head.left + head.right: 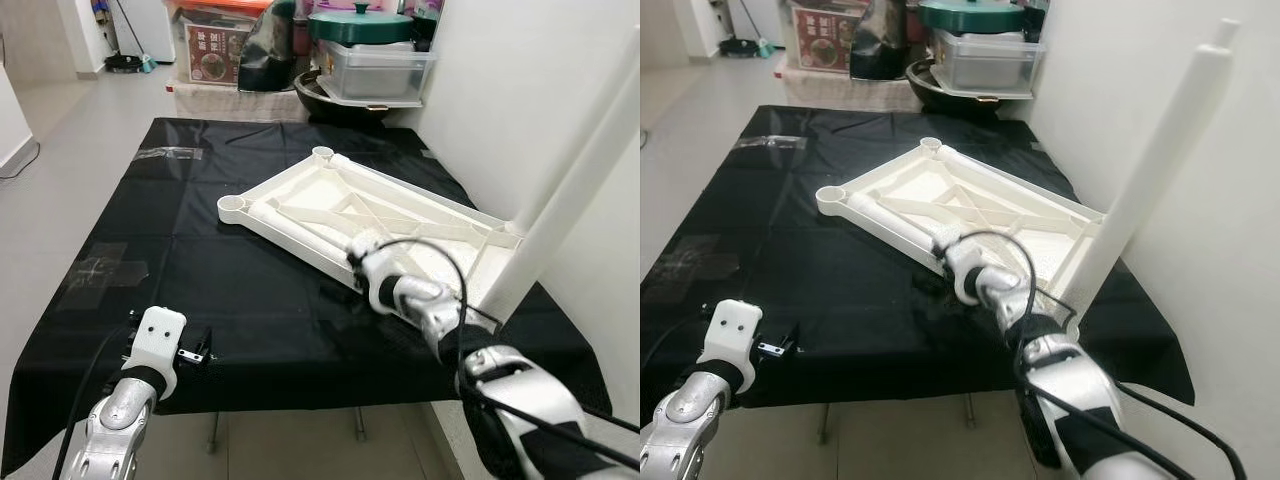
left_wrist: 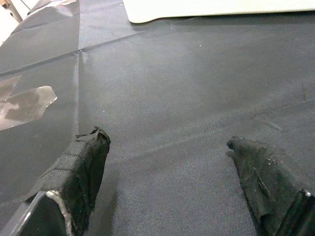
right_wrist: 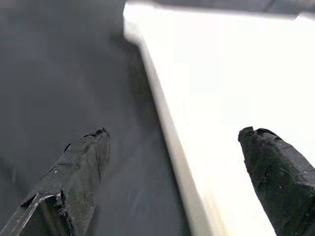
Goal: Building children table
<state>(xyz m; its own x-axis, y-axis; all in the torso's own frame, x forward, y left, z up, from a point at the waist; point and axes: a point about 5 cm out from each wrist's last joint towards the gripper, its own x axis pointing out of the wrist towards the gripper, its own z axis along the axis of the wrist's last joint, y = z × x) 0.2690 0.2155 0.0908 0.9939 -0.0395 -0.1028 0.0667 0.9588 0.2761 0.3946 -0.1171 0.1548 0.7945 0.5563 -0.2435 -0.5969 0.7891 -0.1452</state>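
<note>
- The white plastic tabletop (image 1: 370,215) lies upside down in the middle of the frame, on a table draped in black cloth (image 1: 200,250), its ribbed underside and round leg sockets facing up.
- One white leg (image 1: 1150,170) already stands in the near right corner socket, rising steeply toward the upper right of the frame, beside the white wall (image 1: 1240,300).
- A second leg (image 1: 300,222) appears to lie across the underside, from the left socket toward the near edge.
- The right hand (image 3: 172,167) hangs over the near long edge of the tabletop, its two black fingers spread wide, one above the cloth and one above the white plastic, gripping nothing.
- The left hand (image 2: 167,162) hovers low at the lower left of the frame over bare cloth, well apart from the tabletop, fingers likewise spread and empty.
- Judging by the moulded ribs and thin walls, the tabletop is light and stiff but smooth, so it may slide on the cloth when pushed.
- The raised rim or a cross-rib looks like the surest place to pinch; the flat panels offer no purchase.
- The leg is a smooth round tube, likely light; gripping near its middle would keep it balanced, though it could twist between the fingers.
- The standing leg may wobble if the tabletop is jolted.
</note>
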